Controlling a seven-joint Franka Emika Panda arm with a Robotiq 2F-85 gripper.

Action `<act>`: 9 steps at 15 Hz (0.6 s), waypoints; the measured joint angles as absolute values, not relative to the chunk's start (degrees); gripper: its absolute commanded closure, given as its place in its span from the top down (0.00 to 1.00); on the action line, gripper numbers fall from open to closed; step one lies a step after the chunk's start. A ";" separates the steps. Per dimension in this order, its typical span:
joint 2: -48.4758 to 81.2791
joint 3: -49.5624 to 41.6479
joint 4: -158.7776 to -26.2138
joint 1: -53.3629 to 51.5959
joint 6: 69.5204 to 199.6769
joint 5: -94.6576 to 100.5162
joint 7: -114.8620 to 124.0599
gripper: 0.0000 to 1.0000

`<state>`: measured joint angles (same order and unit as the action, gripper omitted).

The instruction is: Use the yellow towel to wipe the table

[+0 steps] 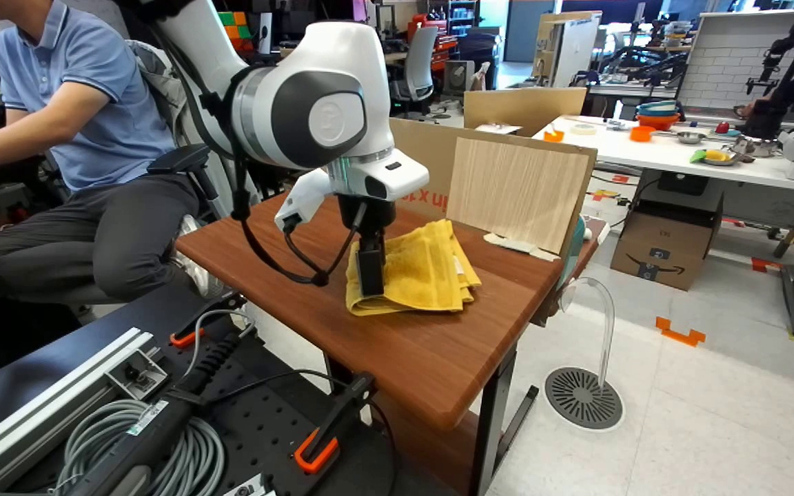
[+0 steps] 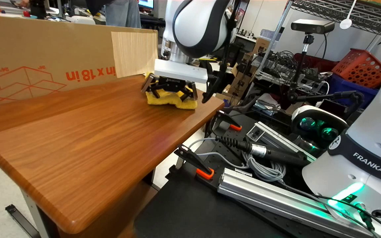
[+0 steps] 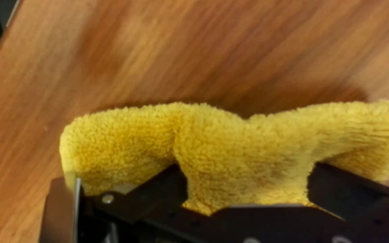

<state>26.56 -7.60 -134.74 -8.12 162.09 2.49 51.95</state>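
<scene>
We find the yellow towel (image 1: 424, 265) lying folded in layers on the brown table (image 1: 431, 351), its fuzzy edge humped and wavy in the wrist view; the gripper (image 2: 170, 90) points down right at it — its fingers (image 1: 371, 272) spread wide apart, with folds of cloth showing between them; whether the tips press on the towel or only touch it, we cannot tell.

Near the towel we see a pale wood-grain board (image 1: 517, 196) set upright against a cardboard wall (image 2: 28, 43), which bears red print in both exterior views; the white arm (image 1: 331, 110) comes down from above to the gripper.

Beside the table, a black platform (image 1: 266, 413) carries a coil of grey cable (image 2: 266, 170), a silver rail (image 2: 276, 200) and black-and-orange clamps (image 1: 335, 424); in an exterior view we see the robot's base (image 2: 359, 158) near the rail — green light glowing on its white shell — and a red basket (image 2: 356, 67) on shelving behind; farther off, a person in a blue shirt (image 1: 97, 103) sits, and a white table (image 1: 659, 150) holds bowls (image 1: 657, 118).
</scene>
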 measured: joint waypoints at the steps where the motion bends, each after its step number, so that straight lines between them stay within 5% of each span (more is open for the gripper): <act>1: 25.94 -7.85 -135.82 -8.21 162.09 2.49 51.95 1.00; 9: 23.56 -10.45 -140.43 -8.23 162.07 2.49 52.49 1.00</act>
<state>23.56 -10.45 -140.43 -8.23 162.07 2.49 52.49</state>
